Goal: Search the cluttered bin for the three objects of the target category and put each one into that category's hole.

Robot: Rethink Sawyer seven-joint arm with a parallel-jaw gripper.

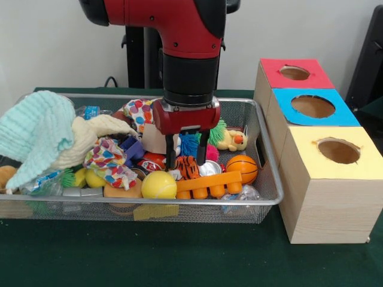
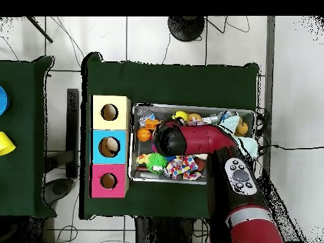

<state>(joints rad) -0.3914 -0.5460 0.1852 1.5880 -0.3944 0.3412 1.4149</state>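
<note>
My gripper (image 1: 188,156) hangs spread inside the bin (image 1: 270,173), fingers straddling the tiger-striped toy (image 1: 187,167) directly beneath; I am still picking, I judge. Next: sink, pinch it, then carry toward the holed boxes (image 1: 326,179) beside me

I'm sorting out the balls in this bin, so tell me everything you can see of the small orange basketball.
The orange basketball is a small round toy with thin dark seam lines and a smooth, slightly glossy skin. It sits whole in the wire bin, near the end closest to the boxes. An orange bar toy lies against its lower side, and crinkled clear wrap sits just below it.
</note>
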